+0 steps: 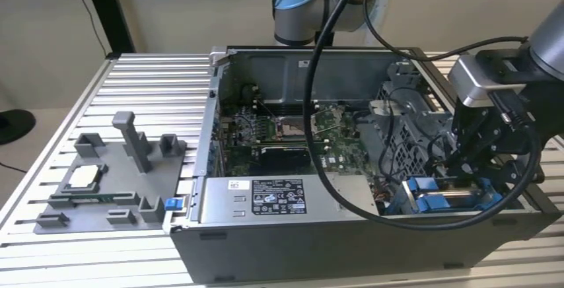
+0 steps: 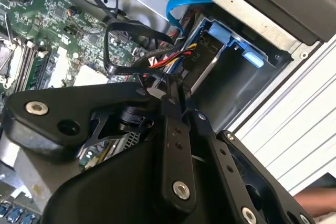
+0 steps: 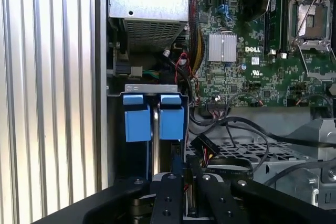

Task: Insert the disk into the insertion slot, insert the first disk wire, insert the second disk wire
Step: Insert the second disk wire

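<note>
The disk (image 3: 155, 139) sits edge-on in the insertion slot (image 3: 137, 120), its silver side between two bright blue tabs. In the second wrist view the disk (image 2: 202, 64) lies inside the slot's blue frame (image 2: 247, 53), with red, yellow and black wires (image 2: 173, 53) running to its end. My gripper (image 3: 188, 174) hangs just over the slot's open end, jaws close together on a black wire connector (image 3: 202, 148). In the exterior view the gripper (image 1: 460, 172) is down inside the case, right above the blue slot (image 1: 445, 202).
The open computer case (image 1: 264, 248) stands on a slatted metal table (image 1: 132, 76). A grey power supply box (image 1: 277, 199) lies beside the slot, the motherboard (image 1: 282, 129) behind it. A perforated cage (image 3: 236, 153) and loose black cables crowd the gripper. A grey fixture (image 1: 105, 182) sits at the exterior view's left.
</note>
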Available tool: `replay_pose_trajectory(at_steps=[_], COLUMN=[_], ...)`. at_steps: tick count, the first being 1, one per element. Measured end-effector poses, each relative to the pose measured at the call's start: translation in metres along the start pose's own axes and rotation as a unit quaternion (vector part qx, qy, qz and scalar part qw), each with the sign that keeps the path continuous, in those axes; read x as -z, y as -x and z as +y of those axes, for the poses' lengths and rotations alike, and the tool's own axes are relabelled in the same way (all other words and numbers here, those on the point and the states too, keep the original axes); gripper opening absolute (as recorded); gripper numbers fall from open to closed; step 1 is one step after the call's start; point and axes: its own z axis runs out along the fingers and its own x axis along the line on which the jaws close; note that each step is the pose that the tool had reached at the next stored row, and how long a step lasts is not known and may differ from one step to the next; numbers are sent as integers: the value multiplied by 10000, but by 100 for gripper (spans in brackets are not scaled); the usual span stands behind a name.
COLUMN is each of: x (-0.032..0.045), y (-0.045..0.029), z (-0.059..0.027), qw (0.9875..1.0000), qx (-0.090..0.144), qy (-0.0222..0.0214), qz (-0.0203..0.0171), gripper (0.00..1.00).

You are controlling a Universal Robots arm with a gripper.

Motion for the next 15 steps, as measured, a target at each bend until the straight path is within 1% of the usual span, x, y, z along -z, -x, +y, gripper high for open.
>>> replay_pose_trajectory(at_steps=[5, 6, 15], x=[-16, -17, -34], y=[-3, -3, -6], z=[0, -1, 0], qw=[10000, 10000, 9999], qx=[12, 14, 16], qy=[-80, -91, -110], qz=[8, 9, 13], gripper=[0, 0, 0])
